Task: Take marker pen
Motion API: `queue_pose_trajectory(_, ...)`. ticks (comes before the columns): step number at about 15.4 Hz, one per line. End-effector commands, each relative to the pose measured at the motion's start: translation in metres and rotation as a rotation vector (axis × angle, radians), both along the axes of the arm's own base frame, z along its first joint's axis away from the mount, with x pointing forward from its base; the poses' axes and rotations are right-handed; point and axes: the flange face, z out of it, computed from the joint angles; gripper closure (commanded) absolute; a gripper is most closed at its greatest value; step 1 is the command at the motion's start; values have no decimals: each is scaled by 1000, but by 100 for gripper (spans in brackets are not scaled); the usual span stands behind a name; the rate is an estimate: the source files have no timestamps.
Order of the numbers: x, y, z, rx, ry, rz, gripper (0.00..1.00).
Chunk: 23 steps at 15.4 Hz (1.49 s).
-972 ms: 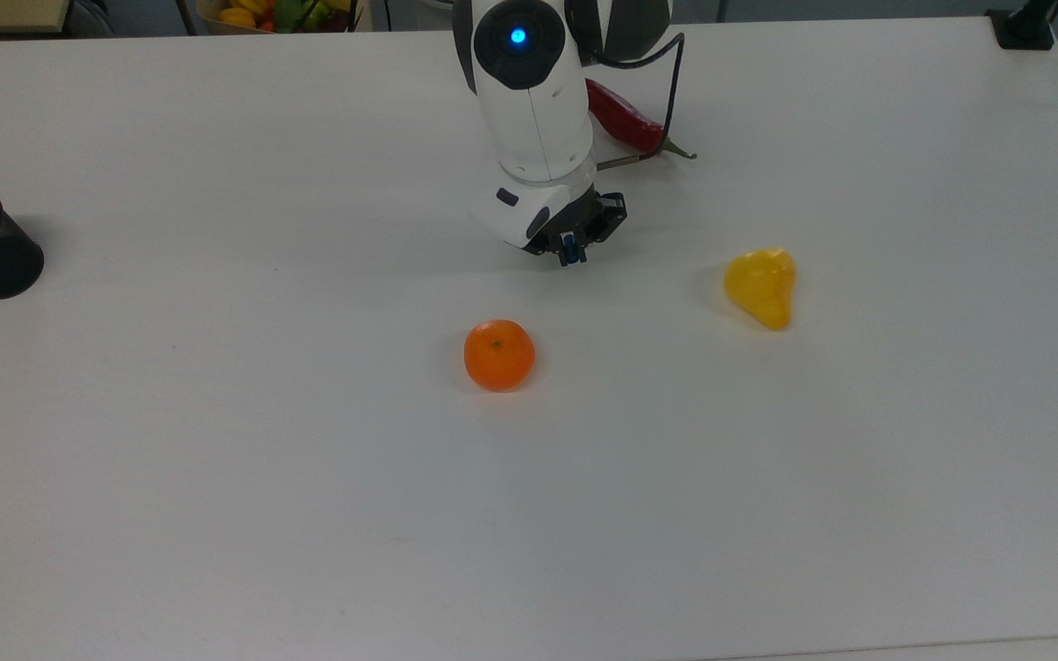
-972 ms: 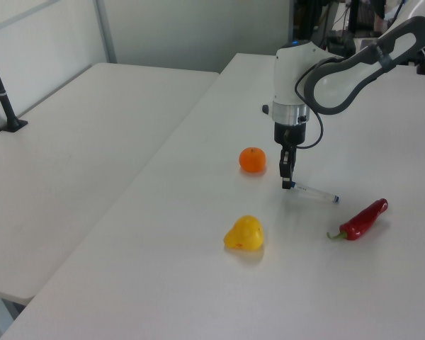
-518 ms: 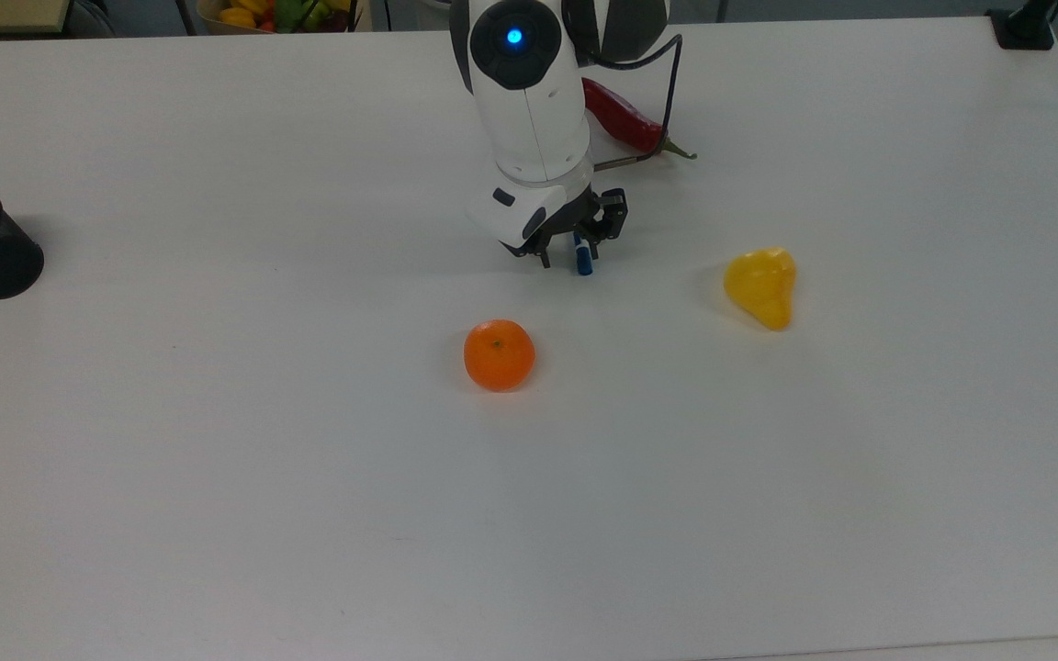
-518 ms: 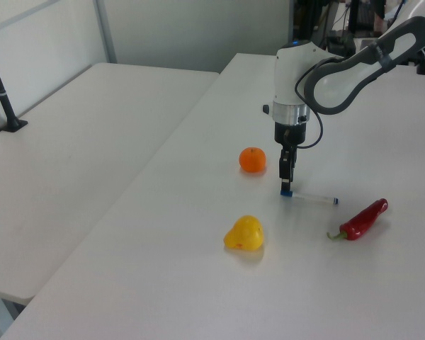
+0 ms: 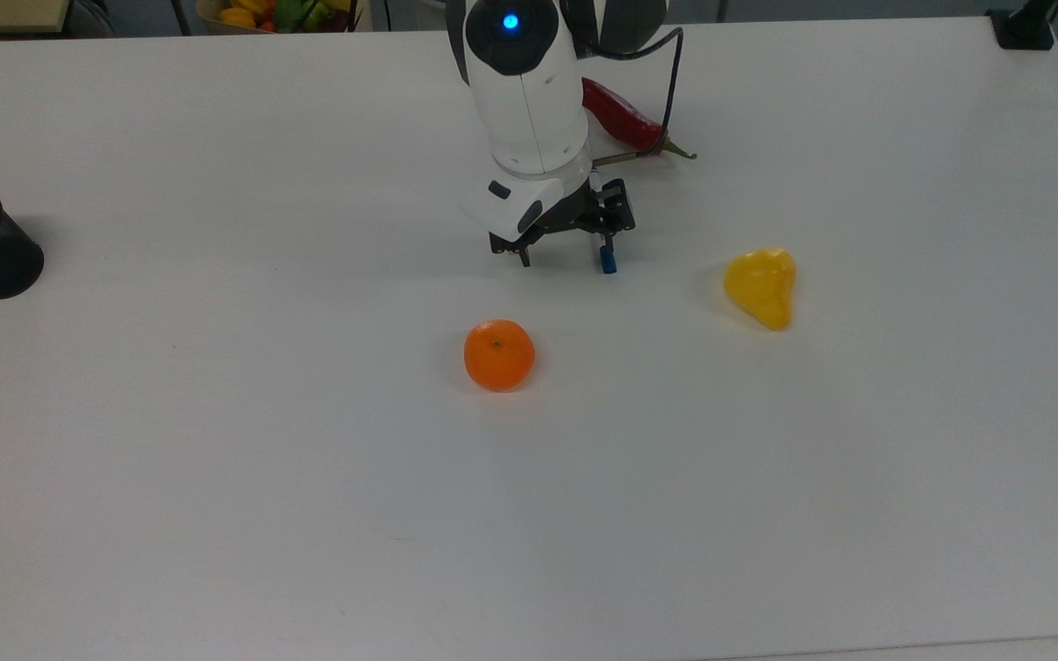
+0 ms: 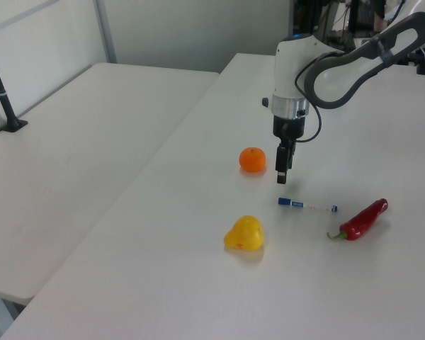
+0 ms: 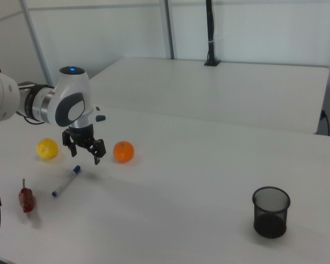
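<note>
- The gripper (image 5: 562, 253) is hanging above the white table (image 5: 217, 459) at upper centre of the top view, its two fingers spread wide apart and gripping nothing.
- In the right view the gripper (image 7: 84, 153) is sitting at left of centre, fingers splayed and pointing down, clear of the tabletop.
- In the left view the gripper (image 6: 281, 170) is hovering right of centre, its fingertips above the table and apart from the pen.
- The marker pen (image 6: 307, 205) is lying flat on the table, just below and to the right of the gripper in the left view, blue cap toward the left view's left.
- In the right view the marker pen (image 7: 65, 181) is lying at lower left, slanting, with its blue cap at the upper end, beside and below the gripper, not touching it.
- In the top view the marker pen (image 5: 606, 258) is showing its blue cap just beside one finger, the barrel mostly hidden under the arm.
- An orange (image 5: 499, 354) is sitting near the middle of the top view, below the gripper.
- A yellow fruit (image 5: 761, 285) is lying right of centre in the top view.
- A red chili (image 6: 363, 219) is lying just right of the pen in the left view.
- A black mesh cup (image 7: 270, 212) is standing at lower right of the right view, well apart from everything else.
</note>
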Motion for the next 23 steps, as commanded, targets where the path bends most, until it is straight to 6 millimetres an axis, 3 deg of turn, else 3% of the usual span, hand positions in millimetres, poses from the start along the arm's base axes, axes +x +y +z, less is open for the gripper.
queue_pose_trajectory(1,-5,-12,42,-3,-62,-36,0)
queue_pose_trajectory(4,-8,-15,83,-18,-34,-25,0)
queue_pose_trajectory(7,-23,-34,129,-47,22,-33,0)
queue_pose_trajectory(14,-68,-106,240,-84,15,-149,0)
queue_pose_trajectory(18,-89,-130,274,-94,94,-239,0)
queue_pose_trajectory(23,-88,-136,284,-89,45,-249,0)
